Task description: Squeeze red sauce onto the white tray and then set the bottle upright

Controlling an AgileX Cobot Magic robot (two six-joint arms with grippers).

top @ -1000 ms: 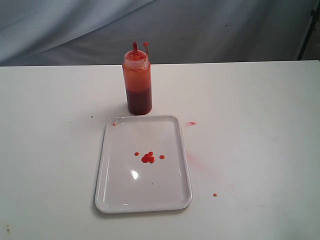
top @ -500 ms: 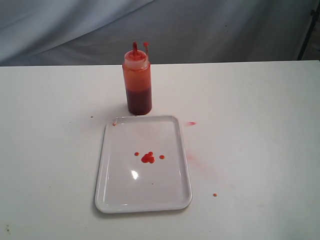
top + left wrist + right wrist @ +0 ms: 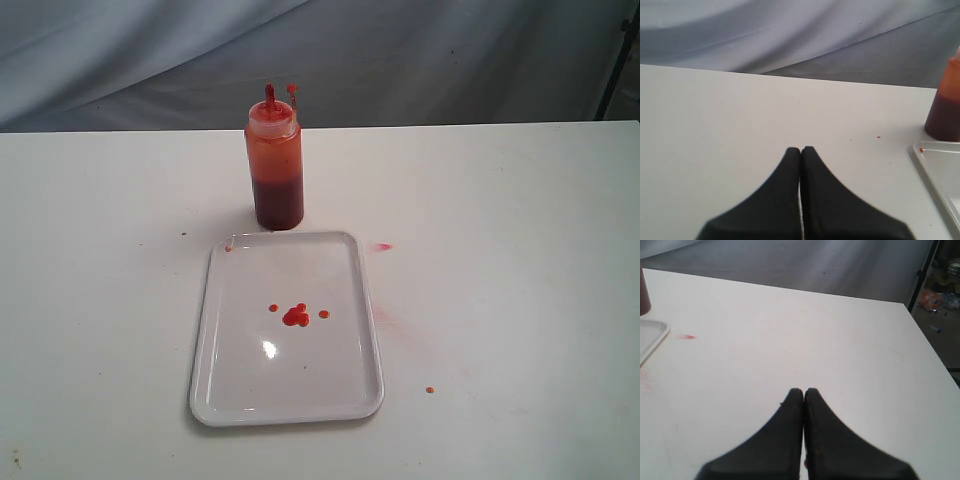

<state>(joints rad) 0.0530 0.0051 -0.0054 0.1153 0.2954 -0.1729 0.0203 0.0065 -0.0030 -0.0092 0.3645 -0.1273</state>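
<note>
The bottle (image 3: 275,160) stands upright on the table just behind the white tray (image 3: 232,390), its red nozzle and tethered cap pointing up. Small blobs of red sauce (image 3: 295,316) lie near the tray's middle. Neither gripper shows in the exterior view. My left gripper (image 3: 801,150) is shut with nothing in it, well above bare table, with the bottle (image 3: 945,107) and a tray corner (image 3: 935,170) off to one side. Shut and empty too, my right gripper (image 3: 803,391) is well away from the tray corner (image 3: 651,342) and the bottle's base (image 3: 644,292).
Stray red spots mark the table: one right of the tray's far corner (image 3: 383,246), one near its front right (image 3: 430,389), plus a faint pink smear (image 3: 385,318). Grey cloth (image 3: 400,50) hangs behind the table. The table's right edge (image 3: 930,365) drops to a cluttered floor.
</note>
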